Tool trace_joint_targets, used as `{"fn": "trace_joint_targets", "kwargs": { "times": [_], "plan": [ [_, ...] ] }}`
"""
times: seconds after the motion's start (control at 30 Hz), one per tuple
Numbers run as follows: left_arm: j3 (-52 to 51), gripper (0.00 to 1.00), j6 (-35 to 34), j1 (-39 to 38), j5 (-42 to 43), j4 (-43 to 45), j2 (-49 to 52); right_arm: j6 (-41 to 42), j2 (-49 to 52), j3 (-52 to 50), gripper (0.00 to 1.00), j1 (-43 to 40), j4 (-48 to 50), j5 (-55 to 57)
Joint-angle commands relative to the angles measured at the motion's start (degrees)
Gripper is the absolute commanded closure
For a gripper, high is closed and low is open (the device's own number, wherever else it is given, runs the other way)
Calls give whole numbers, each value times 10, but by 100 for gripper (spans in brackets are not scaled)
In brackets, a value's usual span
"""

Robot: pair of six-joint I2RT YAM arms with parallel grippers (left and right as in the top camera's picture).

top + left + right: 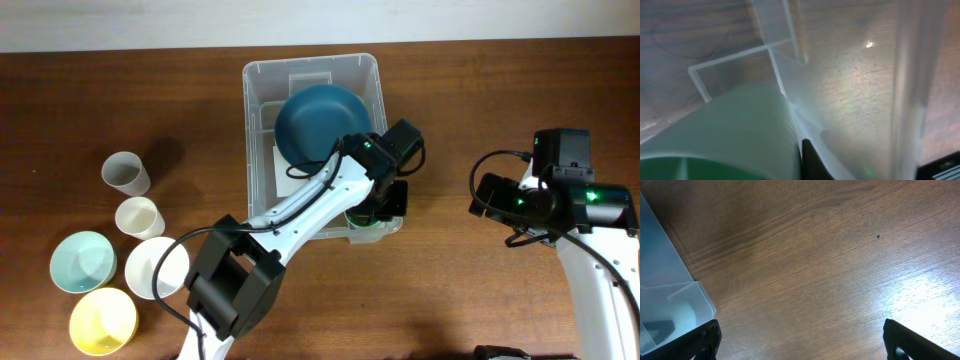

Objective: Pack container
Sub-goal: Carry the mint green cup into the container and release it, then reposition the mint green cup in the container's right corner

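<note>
Brown wooden table [480, 90] fills every view. Only the overhead shows the whole container [252, 120], at upper centre, a blue bowl [320, 120] inside it, and the left gripper [380, 205] down in its lower-right corner. Only the left wrist view shows a pale green cup [740, 130] close up, beside one dark finger [812, 162]. This pincer is closed, but whether it pinches the cup is unclear. The right gripper [800, 342] gapes wide over wood.
</note>
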Motion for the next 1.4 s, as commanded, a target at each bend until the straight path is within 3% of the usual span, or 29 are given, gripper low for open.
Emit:
{"fn": "trace_joint_targets", "kwargs": {
  "times": [0.0,0.17,0.33,0.53,0.7,0.83,1.0,1.1,1.17,1.23,1.37],
  "plan": [
    [-2,79,-10,2,-10,0,4,-4,-6,0,1,4,-1,-1],
    [-2,67,-10,2,-10,-1,4,-4,-6,0,1,4,-1,-1],
    [-1,67,-7,7,-10,-1,4,-4,-6,0,1,4,-1,-1],
    [46,68,52,36,-12,-28,-1,-4,-6,0,1,4,-1,-1],
    [152,66,56,73,-122,-121,-22,-4,-6,0,1,4,0,-1],
    [193,63,78,102,-132,-140,-50,-4,-6,0,1,4,2,-1],
    [198,65,77,140,-130,-145,-83,-4,-6,0,1,4,2,-1],
    [197,76,77,147,-125,-156,-83,-4,-6,0,1,4,2,-1],
    [187,69,77,147,-125,-157,-82,-4,-6,0,1,4,2,-1],
    [178,52,77,147,-125,-157,-81,-4,-6,0,1,4,2,-1],
    [144,44,77,147,-109,-156,-81,-4,-6,0,1,4,2,-1]
  ]
}}
